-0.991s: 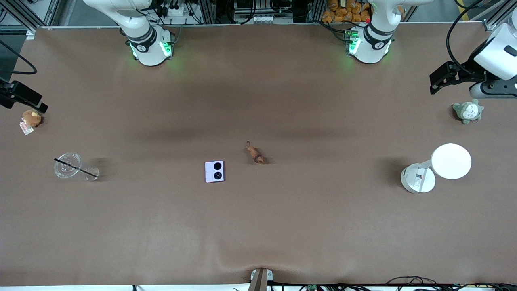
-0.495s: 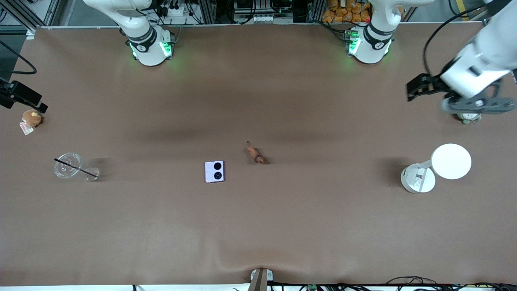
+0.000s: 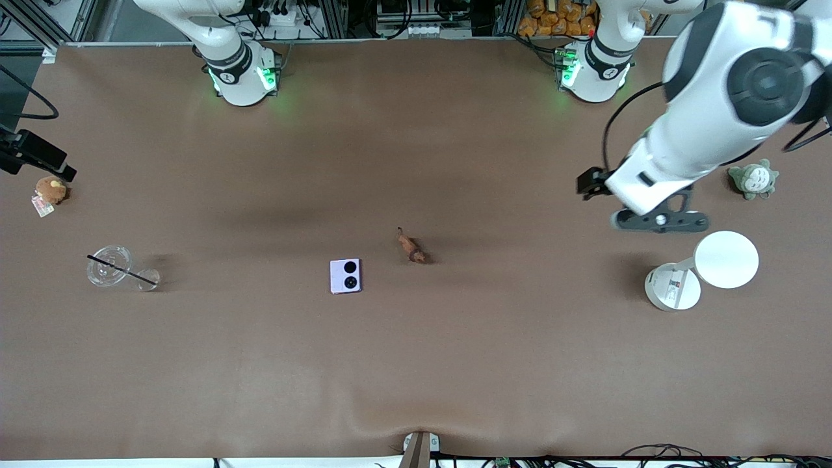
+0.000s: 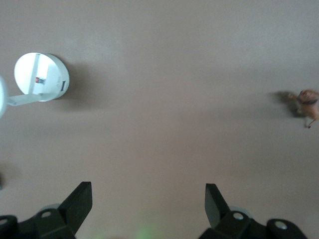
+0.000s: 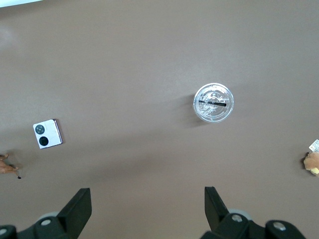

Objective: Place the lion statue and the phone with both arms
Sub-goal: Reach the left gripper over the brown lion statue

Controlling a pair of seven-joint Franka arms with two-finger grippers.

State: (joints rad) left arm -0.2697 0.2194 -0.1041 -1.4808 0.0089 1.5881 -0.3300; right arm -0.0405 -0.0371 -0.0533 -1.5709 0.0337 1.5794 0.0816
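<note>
With both grippers spread wide and empty, the left gripper (image 4: 148,201) hangs over bare brown table (image 3: 455,364) near the left arm's end, while the small reddish-brown lion statue (image 3: 411,247) and squarish lilac-white folded phone (image 3: 345,276) lie mid-table, the right gripper (image 5: 148,204) aloft above the table's right-arm end.

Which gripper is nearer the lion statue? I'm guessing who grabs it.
Left. The left gripper hangs open over bare table toward the left arm's end, beside the white lamp. The right gripper is high over the right arm's end, farther from the lion statue.

A robotics lab: brown-covered table (image 3: 416,364), aluminium framing (image 3: 39,26), cabling along its edge.
</note>
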